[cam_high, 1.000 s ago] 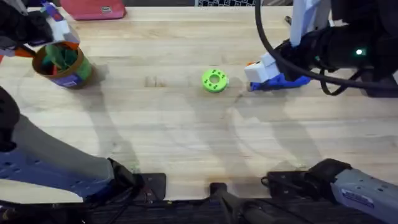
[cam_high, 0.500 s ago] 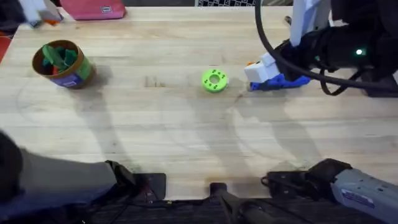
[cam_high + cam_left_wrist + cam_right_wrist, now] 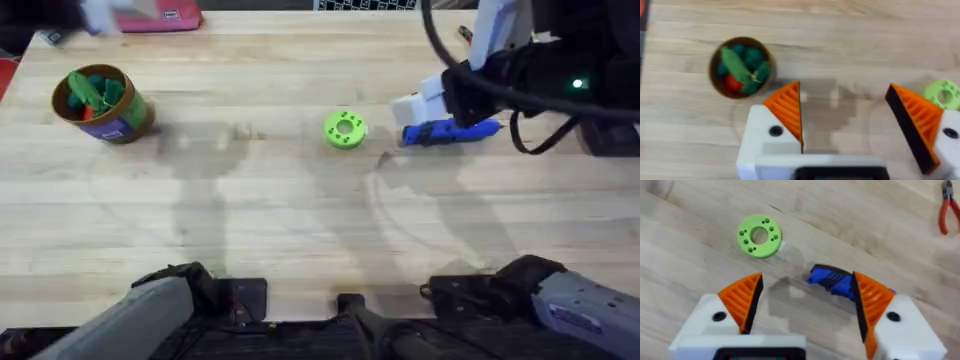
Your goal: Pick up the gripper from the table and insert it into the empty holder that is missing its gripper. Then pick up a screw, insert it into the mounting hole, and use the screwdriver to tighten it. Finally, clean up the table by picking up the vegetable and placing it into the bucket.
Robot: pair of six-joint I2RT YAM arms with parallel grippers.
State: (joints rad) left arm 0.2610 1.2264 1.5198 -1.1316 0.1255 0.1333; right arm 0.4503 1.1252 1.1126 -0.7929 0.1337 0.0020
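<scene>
Overhead view: the bucket (image 3: 100, 103) stands at the far left of the worktop (image 3: 300, 230), with green and red pieces inside. Whether the yellow vegetable is among them I cannot tell. A green ring (image 3: 345, 130) lies mid-worktop. Just right of it the screwdriver (image 3: 450, 133) lies flat, with my right gripper (image 3: 420, 108) directly above its near end. A pink case (image 3: 160, 15) sits at the far edge.

Left wrist view: my left gripper (image 3: 845, 117) is open, orange pads spread wide, nothing between them. The bucket (image 3: 741, 67) is below and apart from the pads, upright, holding green, teal and red pieces. The green ring (image 3: 942, 93) shows just past one pad.

Right wrist view: my right gripper (image 3: 805, 305) is open and holding nothing. The screwdriver (image 3: 832, 280) lies on the table well below the pads, not yet clamped. The green ring (image 3: 759, 235) lies nearby, clear of the pads. Red-handled pliers (image 3: 949, 211) lie well apart at the edge.

Assessment: the step in hand appears to be the screwdriver pick-up. To do it well I should centre the blue body between both pads, lower until they straddle it, and close squarely across its width so it does not roll or pivot. I should keep clear of the green ring.
</scene>
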